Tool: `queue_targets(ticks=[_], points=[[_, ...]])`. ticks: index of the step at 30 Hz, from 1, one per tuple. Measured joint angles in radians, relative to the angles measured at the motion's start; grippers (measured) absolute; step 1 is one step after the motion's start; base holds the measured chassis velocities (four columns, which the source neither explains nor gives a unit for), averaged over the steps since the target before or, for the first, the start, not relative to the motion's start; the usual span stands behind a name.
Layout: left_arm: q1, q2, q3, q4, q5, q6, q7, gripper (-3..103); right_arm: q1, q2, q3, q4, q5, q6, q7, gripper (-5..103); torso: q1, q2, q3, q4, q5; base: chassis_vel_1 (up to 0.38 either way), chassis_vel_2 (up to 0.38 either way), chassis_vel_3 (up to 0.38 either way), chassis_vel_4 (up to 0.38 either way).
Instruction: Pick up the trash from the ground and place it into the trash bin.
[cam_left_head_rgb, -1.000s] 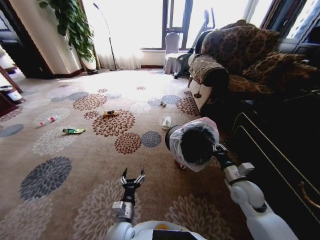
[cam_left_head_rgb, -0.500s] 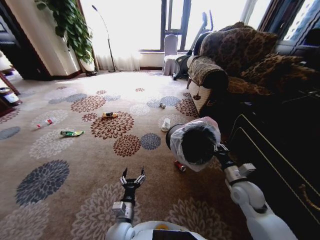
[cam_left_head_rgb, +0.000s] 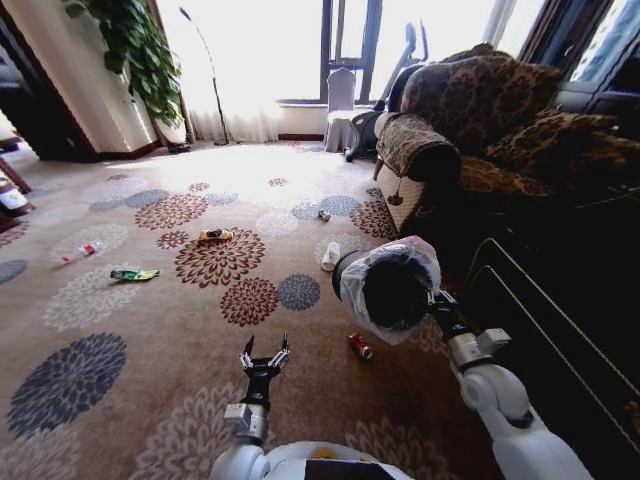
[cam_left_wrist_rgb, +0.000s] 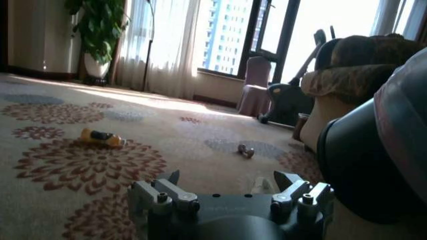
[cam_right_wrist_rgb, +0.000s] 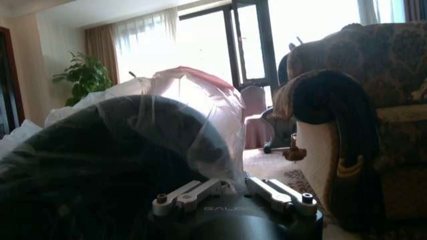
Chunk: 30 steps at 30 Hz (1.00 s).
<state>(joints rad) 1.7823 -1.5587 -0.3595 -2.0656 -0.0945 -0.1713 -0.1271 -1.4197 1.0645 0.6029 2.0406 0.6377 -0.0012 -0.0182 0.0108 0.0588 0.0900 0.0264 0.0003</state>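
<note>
My right gripper (cam_left_head_rgb: 432, 297) is clamped on the rim of the trash bin (cam_left_head_rgb: 392, 290), held off the carpet (cam_left_head_rgb: 150, 330) with its bagged mouth tipped toward me. My left gripper (cam_left_head_rgb: 264, 357) hangs low beside the bin, fingers spread wide, holding nothing. A small red can (cam_left_head_rgb: 359, 345) lies just below the bin; the white plastic bottle (cam_left_head_rgb: 331, 256) lies just beyond it.

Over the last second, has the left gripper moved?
No. The left gripper hangs open at the same spot above the robot's own body; the carpet slid past because the camera moved.
</note>
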Motion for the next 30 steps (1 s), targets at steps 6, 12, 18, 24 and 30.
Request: queue_targets(ticks=[6, 12, 18, 24, 30], points=[[-0.002, 0.000, 0.000, 0.000, 0.000, 0.000, 0.000, 93, 0.001, 0.000, 0.001, -0.001, -0.002, 0.000, 0.000, 0, 0.000, 0.000, 0.000, -0.0002, -0.0006, -0.182, 0.072, 0.179, -0.050], [-0.006, 0.001, 0.000, 0.000, 0.000, 0.000, 0.000, 93, -0.008, -0.003, 0.006, -0.001, -0.013, 0.020, 0.000, 0, -0.001, 0.000, 0.000, -0.0009, -0.0006, -0.092, -0.122, 0.096, 0.097], [-0.021, 0.005, 0.004, 0.001, 0.000, 0.001, 0.000, 93, -0.008, -0.002, 0.005, -0.001, -0.013, 0.018, 0.000, 0, 0.000, 0.000, 0.000, -0.0005, -0.0017, -0.030, -0.043, 0.023, 0.026], [-0.029, 0.012, 0.006, 0.004, 0.000, 0.002, 0.001, 93, -0.014, 0.004, 0.001, -0.002, -0.021, 0.018, 0.000, 0, -0.001, 0.000, 0.000, -0.0006, -0.0020, 0.000, 0.000, 0.000, 0.000], [-0.040, 0.017, 0.012, 0.010, 0.000, 0.006, 0.006, 93, -0.015, -0.001, 0.001, -0.004, -0.022, 0.022, 0.000, 0, 0.000, 0.000, 0.000, -0.0005, -0.0001, -0.077, -0.067, 0.073, 0.067]])
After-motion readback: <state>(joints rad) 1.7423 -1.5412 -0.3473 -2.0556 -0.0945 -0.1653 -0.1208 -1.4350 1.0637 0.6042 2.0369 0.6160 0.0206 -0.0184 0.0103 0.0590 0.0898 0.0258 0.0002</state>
